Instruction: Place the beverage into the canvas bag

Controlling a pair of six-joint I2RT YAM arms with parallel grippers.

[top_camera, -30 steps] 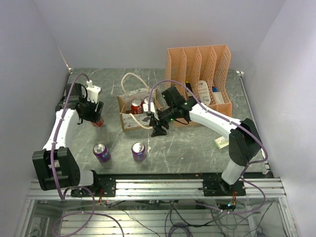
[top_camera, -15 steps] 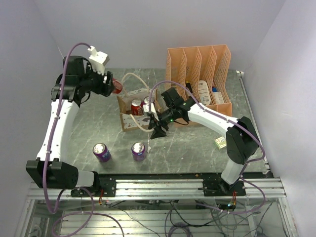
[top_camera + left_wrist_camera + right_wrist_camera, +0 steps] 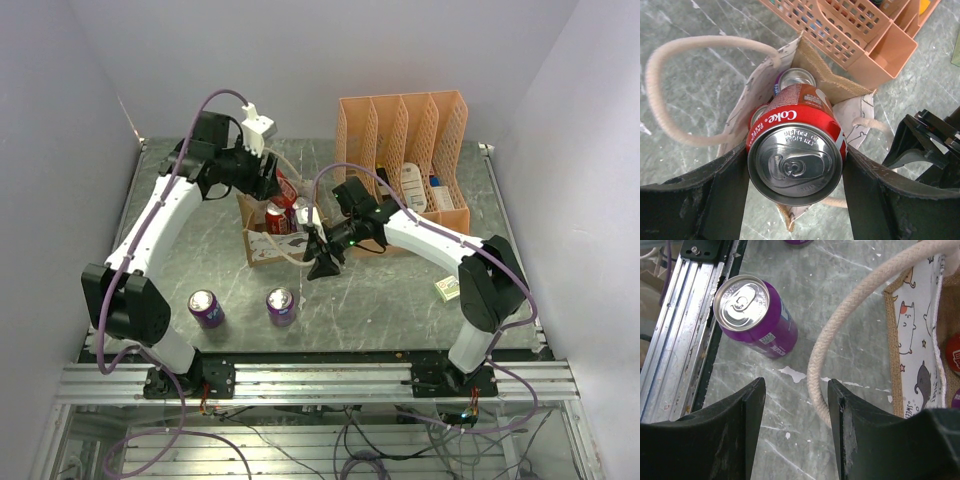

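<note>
1. The left gripper is pinching a red cola can with a silver pull-tab lid. Its black fingers are pressing on the can's two sides, and their bases are running off the bottom of the wrist view.
2. The can is hanging over the open mouth of the small off-white canvas bag with brown edges, lid toward the camera. Its lower end is hiding behind its own body, so I cannot tell whether it is dipping inside the bag.
3. Inside the bag, a purple-sided can's silver top and a sliver of a second red can are peeking past the held can, which is covering the rest of the interior.
4. The right gripper is waiting with its jaws spread at the bag's near corner. A cream rope handle is curving down into the gap close to one finger, and its lower end is disappearing behind that finger. I cannot tell whether they are touching.
5. An upright purple drink can and another purple can are standing on the grey marbled table, well apart from the bag.
6. The orange mesh file organizer is standing just to the right of the bag, and its contents are too small to make out.
</note>
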